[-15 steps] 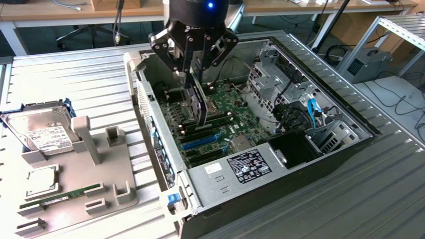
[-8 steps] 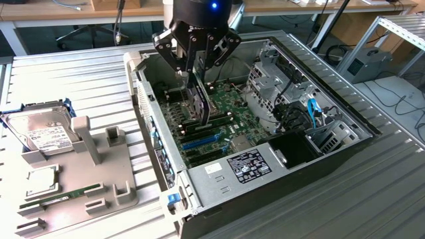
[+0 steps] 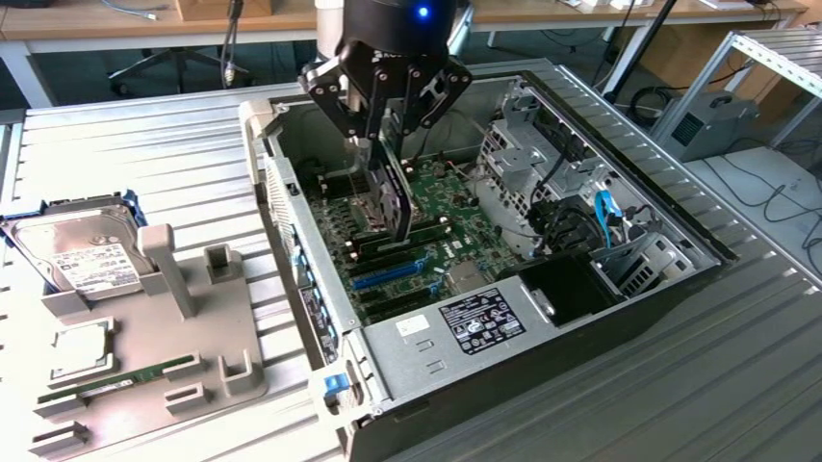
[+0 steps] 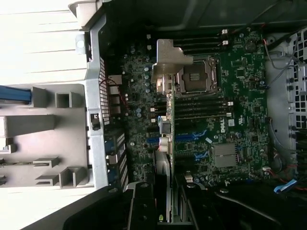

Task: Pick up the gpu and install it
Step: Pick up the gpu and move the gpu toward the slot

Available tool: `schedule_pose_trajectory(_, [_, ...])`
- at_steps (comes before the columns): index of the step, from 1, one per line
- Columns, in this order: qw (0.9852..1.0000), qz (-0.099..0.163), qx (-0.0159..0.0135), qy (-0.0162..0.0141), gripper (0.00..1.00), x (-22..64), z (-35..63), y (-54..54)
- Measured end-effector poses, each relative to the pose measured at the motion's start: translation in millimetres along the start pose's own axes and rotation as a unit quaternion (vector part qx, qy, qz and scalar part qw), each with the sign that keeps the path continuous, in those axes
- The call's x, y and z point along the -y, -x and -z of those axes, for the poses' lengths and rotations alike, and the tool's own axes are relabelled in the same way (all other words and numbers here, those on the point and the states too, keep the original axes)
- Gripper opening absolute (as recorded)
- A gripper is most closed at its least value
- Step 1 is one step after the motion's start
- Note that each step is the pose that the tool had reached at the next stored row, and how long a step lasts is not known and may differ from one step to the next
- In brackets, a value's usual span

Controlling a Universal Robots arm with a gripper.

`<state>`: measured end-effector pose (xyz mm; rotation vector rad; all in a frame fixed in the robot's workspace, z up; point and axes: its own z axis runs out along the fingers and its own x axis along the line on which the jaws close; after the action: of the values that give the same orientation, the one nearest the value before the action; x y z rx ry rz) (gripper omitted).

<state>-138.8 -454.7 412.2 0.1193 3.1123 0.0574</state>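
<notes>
Black gripper (image 3: 385, 133) jaws are clamping the gpu (image 3: 389, 197) by its upper edge, holding it upright inside the open computer case (image 3: 668, 252). The card is hanging over the green motherboard (image 3: 452, 214), its silver end bracket (image 4: 169, 60) showing beside the processor socket.

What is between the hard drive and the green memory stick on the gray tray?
A square silver processor chip lies between the hard drive and the memory stick, as the exterior view shows.
</notes>
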Motion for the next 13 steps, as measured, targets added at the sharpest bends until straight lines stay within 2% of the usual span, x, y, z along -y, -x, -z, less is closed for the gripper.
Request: schedule_pose_trajectory(13, [1.0000,0.000,-0.0001,0.0000,0.26,-0.7,-2.0,10.2])
